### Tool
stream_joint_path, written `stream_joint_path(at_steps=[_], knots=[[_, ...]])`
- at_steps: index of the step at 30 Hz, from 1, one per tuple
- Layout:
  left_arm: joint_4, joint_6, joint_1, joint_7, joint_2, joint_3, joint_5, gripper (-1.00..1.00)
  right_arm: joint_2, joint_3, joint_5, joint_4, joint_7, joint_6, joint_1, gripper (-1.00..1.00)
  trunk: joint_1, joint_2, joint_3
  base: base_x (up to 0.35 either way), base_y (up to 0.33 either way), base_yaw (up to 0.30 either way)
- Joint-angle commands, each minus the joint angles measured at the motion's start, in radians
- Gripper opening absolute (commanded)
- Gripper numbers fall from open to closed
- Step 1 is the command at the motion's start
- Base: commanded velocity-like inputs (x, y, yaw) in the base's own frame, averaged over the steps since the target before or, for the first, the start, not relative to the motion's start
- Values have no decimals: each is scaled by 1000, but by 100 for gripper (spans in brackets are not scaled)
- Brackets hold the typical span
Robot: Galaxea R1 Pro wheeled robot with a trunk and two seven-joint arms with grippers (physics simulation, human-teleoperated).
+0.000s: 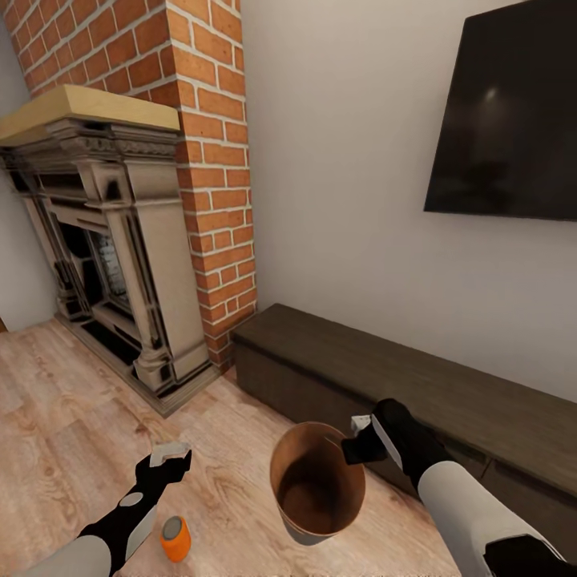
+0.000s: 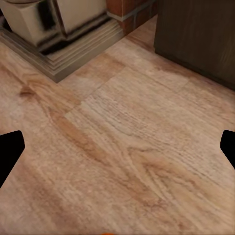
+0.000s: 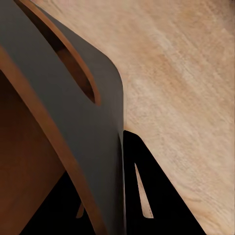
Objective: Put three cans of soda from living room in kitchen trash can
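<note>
The trash can (image 1: 316,481), grey outside and brown inside, hangs slightly tilted just above the wood floor. My right gripper (image 1: 358,443) is shut on its far rim. In the right wrist view the can's grey wall (image 3: 73,98) runs between the jaws of that gripper (image 3: 110,205), one finger inside and one outside. An orange soda can (image 1: 175,538) with a silvery top stands upright on the floor, to the left of the trash can and just under my left forearm. My left gripper (image 1: 166,461) is open over bare floor beyond that can, its fingertips (image 2: 10,152) spread wide with nothing between them.
A long dark low cabinet (image 1: 449,393) runs along the wall right behind the trash can. The ornate fireplace (image 1: 104,264) and red-brick chimney (image 1: 208,160) stand at the left. A black screen (image 1: 505,112) hangs on the wall. Wood floor (image 1: 72,417) stretches to the left.
</note>
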Motion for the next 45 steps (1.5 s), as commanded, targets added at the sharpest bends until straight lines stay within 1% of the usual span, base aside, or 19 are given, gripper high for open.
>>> stream_joint_path(at_steps=[1,21,45], knots=[[0,-1,0,0,0,0,0,100,1,-2,-23,0,4,3,-1,-100,4,-7,-3,0,0,0],[8,-5,2,6,1,-1,0,100,1,0,-21,-2,4,3,-4,-100,81,-147,-66,0,0,0],[17,-9,17,4,3,-2,-1,100,1,0,-23,-2,4,3,-4,-100,91,-153,-159,0,0,0]])
